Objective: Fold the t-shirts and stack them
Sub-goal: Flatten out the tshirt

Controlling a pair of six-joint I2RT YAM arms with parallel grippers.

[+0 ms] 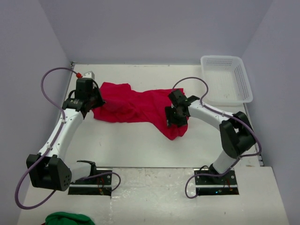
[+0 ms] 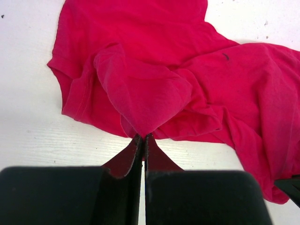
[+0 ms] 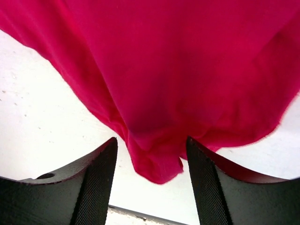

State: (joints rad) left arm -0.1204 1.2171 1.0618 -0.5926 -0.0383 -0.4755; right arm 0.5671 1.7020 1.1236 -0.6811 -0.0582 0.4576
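The t-shirt (image 1: 129, 105) lies crumpled and unfolded, mid-desk toward the far edge. The left tool (image 2: 143, 137) is clamped tight on a raised fold at the shirt's left end, probably to draw the cloth flat. The right tool (image 3: 151, 145) has its fingers wide apart astride a bunch at the right end, gripping nothing. The desk (image 1: 140, 150) is white and matte, enclosed by pale wall panels. A mesh basket (image 1: 246, 91) occupies the far right corner.

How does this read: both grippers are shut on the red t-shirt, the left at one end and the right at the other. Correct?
Not quite. The left gripper is shut on the red t-shirt, but the right gripper is open. The right wrist view shows its fingers apart, with a fold of cloth hanging loose between them. The rest holds: they work at opposite ends.
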